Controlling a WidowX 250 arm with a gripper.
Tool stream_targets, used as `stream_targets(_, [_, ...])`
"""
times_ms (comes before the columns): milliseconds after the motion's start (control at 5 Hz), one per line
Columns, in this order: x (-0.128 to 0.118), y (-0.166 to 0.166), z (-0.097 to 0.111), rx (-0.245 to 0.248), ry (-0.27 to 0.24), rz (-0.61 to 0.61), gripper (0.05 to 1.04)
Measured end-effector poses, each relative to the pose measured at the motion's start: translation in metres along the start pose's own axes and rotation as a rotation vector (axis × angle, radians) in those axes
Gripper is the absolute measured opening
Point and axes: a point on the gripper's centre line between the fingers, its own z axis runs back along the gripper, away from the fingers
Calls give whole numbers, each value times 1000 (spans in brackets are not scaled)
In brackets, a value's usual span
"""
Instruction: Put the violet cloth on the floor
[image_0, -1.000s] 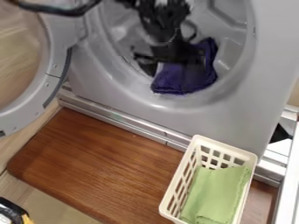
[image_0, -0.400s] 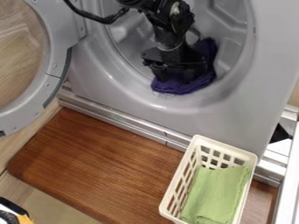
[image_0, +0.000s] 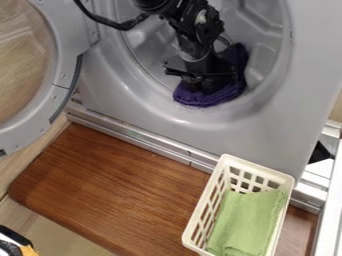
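- At one o'clock in the view, a black gripper (image_0: 206, 86) is hanging down inside the round opening of a grey machine (image_0: 267, 132); whether it is spread, pressed together or pinching anything, I cannot tell.
- The violet cloth (image_0: 212, 98) is lying low in that opening, also toward one o'clock, and is showing below the gripper and on its three o'clock side.
- From twelve o'clock, the black arm (image_0: 197, 32) is slanting down into the opening.
- At ten o'clock, the round door (image_0: 63, 77) is standing open.
- At seven o'clock, a brown wooden board (image_0: 113, 185) is lying below the machine.
- At five o'clock, a cream slatted basket (image_0: 260, 173) is holding a green cloth (image_0: 247, 220).
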Motion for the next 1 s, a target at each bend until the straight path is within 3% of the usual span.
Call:
stream_targets(200, [-8,0,1,-2,8,-2,71])
stream_targets(400, [-12,4,9,8,0,-11,52])
stream_targets(800, [-20,23,83,52,-119,38,51])
stream_targets(1000, [-39,33,106,69,-116,54,51])
